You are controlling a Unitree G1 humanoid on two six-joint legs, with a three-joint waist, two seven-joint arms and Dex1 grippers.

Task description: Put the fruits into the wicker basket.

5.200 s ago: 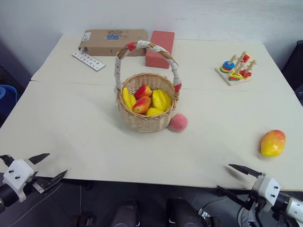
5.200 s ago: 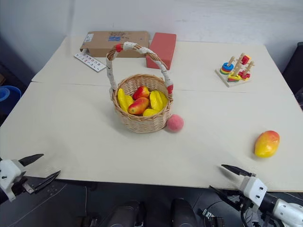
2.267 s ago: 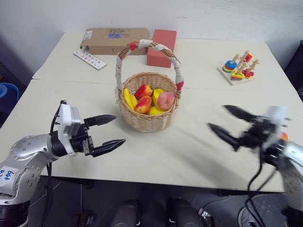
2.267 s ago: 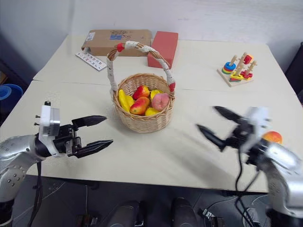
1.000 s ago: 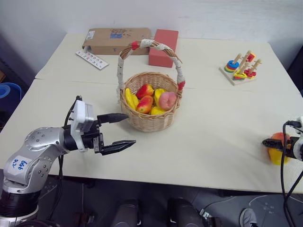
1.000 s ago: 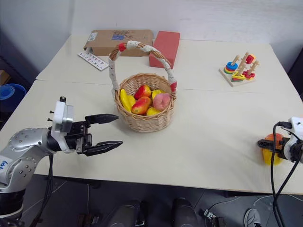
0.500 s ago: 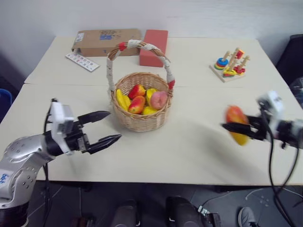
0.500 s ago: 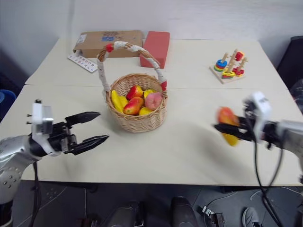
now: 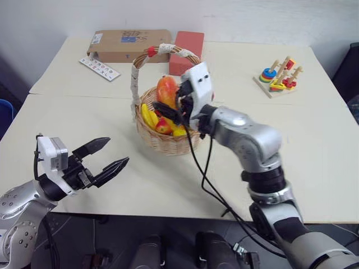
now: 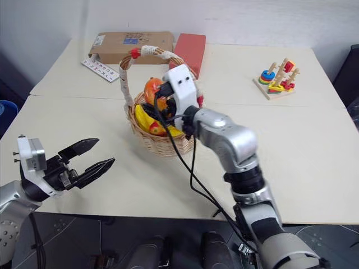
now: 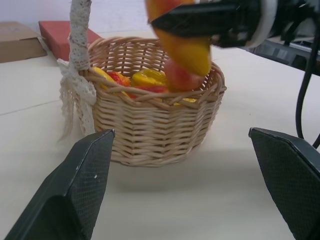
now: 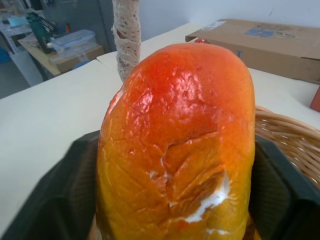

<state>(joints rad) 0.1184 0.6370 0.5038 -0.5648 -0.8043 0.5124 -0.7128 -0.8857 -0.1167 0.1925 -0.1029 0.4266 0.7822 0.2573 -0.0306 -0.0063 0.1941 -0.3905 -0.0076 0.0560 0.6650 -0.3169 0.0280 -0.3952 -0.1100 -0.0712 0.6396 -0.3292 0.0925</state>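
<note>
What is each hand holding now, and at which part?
The right hand holds the mango by its lower half, above the wicker basket. The left hand holds nothing.

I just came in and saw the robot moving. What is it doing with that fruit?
The right gripper holds the mango over the wicker basket, not yet dropped in. The peach already lies inside with other toy fruits. The left gripper hangs open and empty beside the basket, above the table.
</note>
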